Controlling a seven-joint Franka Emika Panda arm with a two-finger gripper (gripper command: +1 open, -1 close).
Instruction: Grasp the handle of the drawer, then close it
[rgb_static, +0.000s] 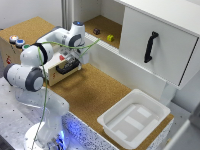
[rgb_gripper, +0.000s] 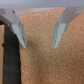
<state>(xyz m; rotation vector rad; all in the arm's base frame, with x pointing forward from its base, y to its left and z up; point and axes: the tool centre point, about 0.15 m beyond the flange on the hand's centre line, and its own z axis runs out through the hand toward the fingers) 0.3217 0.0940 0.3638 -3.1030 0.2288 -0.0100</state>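
The white robot arm (rgb_static: 35, 70) is reaching over the cork-covered worktop (rgb_static: 95, 92) toward the small light-brown wooden box (rgb_static: 30, 55) that is standing at the worktop's edge on the exterior view's left. The coloured round buttons (rgb_static: 16, 41) are sitting on top of this box. The small wooden drawer (rgb_static: 67, 72) is sticking out of the box's front, and its flat black bar handle (rgb_static: 66, 68) is lying horizontally across the drawer front, off to one side of the gripper (rgb_static: 70, 61).

In the wrist view the gripper (rgb_gripper: 40, 39) is standing with its two pale fingers (rgb_gripper: 21, 35) spread apart and nothing between them; only bare cork is showing in the gap. The black handle (rgb_gripper: 11, 60) is appearing as a dark strip beside one finger, outside the gap, so the grasp is not yet made.

I am judging that the handle is stiff and thin, probably smooth, so the fingers should be closing across its narrow thickness near the middle of the bar, where the push will be going straight. The drawer is looking light and should slide easily, but the box may shift if the push is too strong or off-centre.

The large white cabinet door (rgb_static: 155, 42) with a vertical black handle (rgb_static: 150, 46) and the white plastic tray (rgb_static: 120, 120) are standing well apart from this work.
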